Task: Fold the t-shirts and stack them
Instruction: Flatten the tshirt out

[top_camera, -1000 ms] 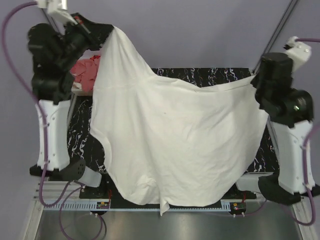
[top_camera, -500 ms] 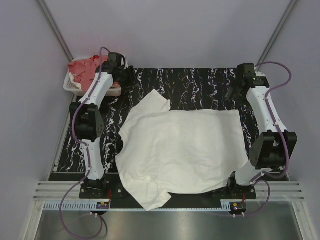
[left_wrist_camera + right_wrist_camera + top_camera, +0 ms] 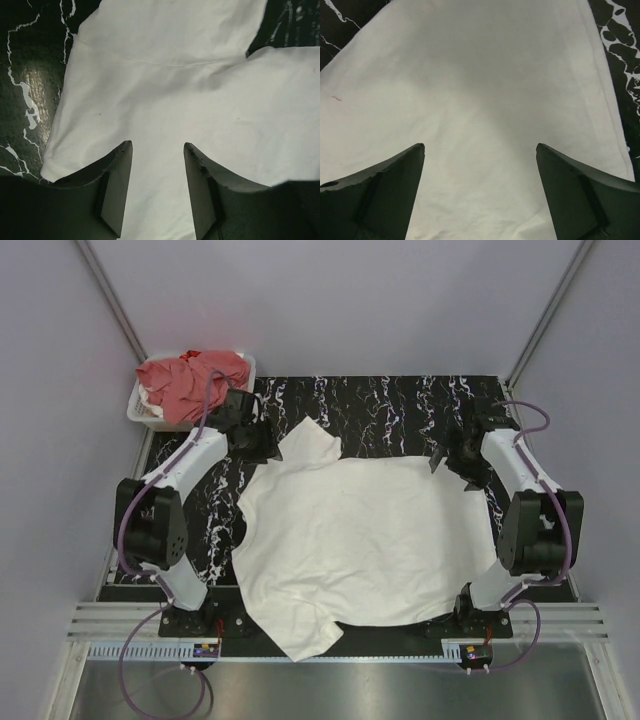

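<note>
white t-shirt [image 3: 350,540] flat under left gripper [image 3: 157,145] and right gripper [image 3: 480,146], both spread

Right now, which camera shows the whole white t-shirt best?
The top external view: the white t-shirt shows whole, spread out. The left wrist view catches only a sleeve and part of the body; the right wrist view only part of the body.

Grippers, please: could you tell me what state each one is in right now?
Left gripper: open, empty, over the white t-shirt.
Right gripper: open, empty, over the same shirt.
</note>
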You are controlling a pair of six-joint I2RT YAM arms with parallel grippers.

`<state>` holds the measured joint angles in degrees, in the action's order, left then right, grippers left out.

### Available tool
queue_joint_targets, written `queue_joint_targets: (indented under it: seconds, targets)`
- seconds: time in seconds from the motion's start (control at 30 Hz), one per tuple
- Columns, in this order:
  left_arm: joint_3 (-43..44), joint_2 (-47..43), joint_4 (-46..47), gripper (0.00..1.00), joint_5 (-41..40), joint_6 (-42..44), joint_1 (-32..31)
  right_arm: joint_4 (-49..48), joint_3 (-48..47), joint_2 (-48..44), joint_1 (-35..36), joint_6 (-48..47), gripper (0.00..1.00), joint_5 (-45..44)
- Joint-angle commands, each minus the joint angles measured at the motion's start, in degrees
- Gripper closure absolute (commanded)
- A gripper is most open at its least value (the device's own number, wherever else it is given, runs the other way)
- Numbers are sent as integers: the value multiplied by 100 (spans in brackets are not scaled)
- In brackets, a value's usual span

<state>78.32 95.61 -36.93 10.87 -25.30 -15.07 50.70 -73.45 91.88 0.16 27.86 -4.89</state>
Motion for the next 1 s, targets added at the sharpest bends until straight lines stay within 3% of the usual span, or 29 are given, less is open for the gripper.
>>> queue_joint_targets:
  seconds: [0.0,0.33,0.53,0.8,0.97]
  targets:
    - [-142,509,458,51,-261,-63,-75,-297,-134,427,-129,-8,0,295]
    - [911,2127,336,53,-577,-89,-163,-385,-995,2070,-315,-175,1,418]
    - [2080,3120,-69,53,-788,-72,-154,-394,-1794,2930,-543,-158,2,690]
    - [4874,4825,-1069,52,-894,-124,21,-17,-3821,4153,-772,-96,3,1121]
    - [6615,5704,-1115,51,-543,-353,329,396,-5265,5093,-930,62,2,1603]
